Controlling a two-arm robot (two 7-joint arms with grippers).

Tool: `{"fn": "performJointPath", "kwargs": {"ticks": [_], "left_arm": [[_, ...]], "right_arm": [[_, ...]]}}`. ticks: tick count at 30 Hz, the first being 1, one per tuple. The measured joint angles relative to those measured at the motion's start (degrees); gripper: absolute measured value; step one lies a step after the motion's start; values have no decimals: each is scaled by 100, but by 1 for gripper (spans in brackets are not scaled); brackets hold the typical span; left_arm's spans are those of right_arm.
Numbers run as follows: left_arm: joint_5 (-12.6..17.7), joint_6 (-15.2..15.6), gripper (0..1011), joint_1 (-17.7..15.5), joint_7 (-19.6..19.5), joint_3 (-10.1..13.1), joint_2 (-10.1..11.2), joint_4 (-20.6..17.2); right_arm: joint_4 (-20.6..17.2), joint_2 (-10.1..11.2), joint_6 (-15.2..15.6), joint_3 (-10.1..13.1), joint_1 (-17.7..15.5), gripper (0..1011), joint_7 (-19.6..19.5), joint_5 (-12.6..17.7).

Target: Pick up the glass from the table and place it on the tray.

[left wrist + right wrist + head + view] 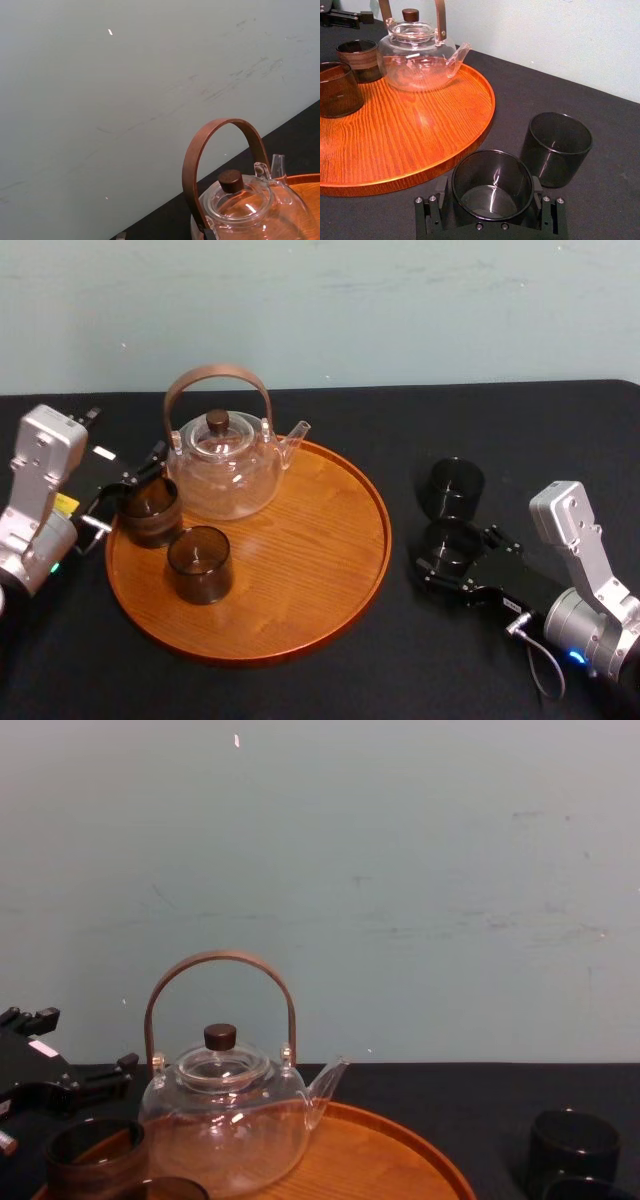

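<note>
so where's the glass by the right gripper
Head view: the glass is right of the tray, at the right gripper, with another dark glass just behind it.

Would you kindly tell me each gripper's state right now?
Left gripper: open, holding nothing.
Right gripper: open around the glass, not gripping it.

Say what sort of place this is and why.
Probably a robotics lab staged as a tea table: a black table against a bare pale wall, a wooden tray with a glass teapot, the left gripper at the tray's left edge, the right gripper around a dark glass.
</note>
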Motion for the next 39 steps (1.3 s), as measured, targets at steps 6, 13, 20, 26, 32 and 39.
{"fn": "performJointPath", "kwargs": {"ticks": [6, 13, 20, 26, 32, 39], "left_arm": [[0, 0, 1001, 0, 0, 0, 0, 0], [0, 0, 1001, 0, 0, 0, 0, 0], [0, 0, 1001, 0, 0, 0, 0, 0], [0, 0, 1001, 0, 0, 0, 0, 0], [0, 0, 1001, 0, 0, 0, 0, 0], [0, 0, 1001, 0, 0, 0, 0, 0]], "right_arm": [[-15, 10, -2, 0, -8, 1002, -2, 0], [-33, 22, -7, 2, -18, 1002, -12, 0], [-43, 27, -10, 2, -23, 967, -19, 1], [-48, 29, -14, 2, -26, 904, -22, 2], [-52, 33, -17, 2, -29, 905, -24, 3], [-102, 27, -71, 31, -34, 904, 50, 3]]}}
